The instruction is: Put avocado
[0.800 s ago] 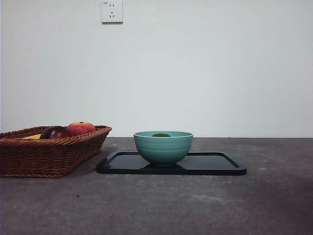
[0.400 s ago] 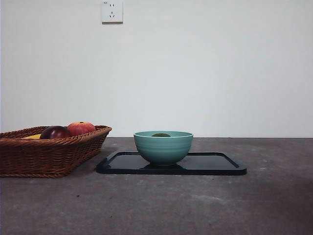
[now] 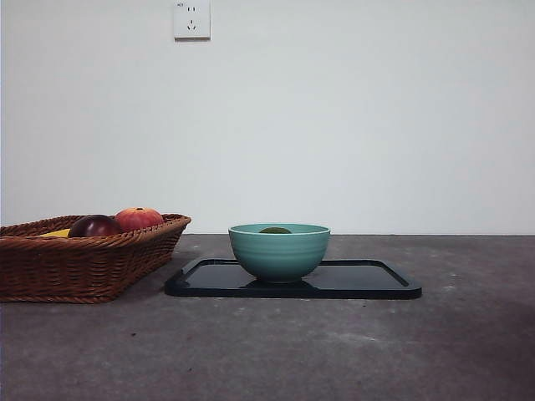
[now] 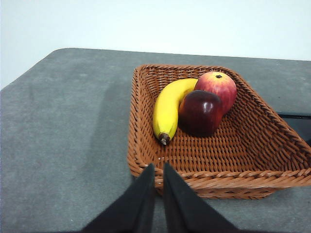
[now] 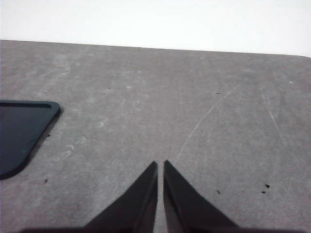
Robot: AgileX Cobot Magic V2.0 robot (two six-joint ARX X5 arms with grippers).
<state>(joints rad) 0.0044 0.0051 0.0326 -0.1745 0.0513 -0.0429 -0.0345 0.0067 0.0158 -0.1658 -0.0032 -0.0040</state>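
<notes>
In the bowl [image 3: 279, 252] on the tray [image 3: 368, 282] lay the avocado [image 3: 275, 230] | both my claws [image 4: 156, 171] [image 5: 160, 167] were together, empty | step looked finished | next: nothing but waiting.

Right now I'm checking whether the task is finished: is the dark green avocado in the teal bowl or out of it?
In: the dark green avocado shows just above the rim of the teal ceramic bowl.

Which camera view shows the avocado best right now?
The front view, and only barely: the avocado shows as a dark green sliver above the teal bowl's rim. Neither wrist view shows the avocado or the bowl.
</notes>
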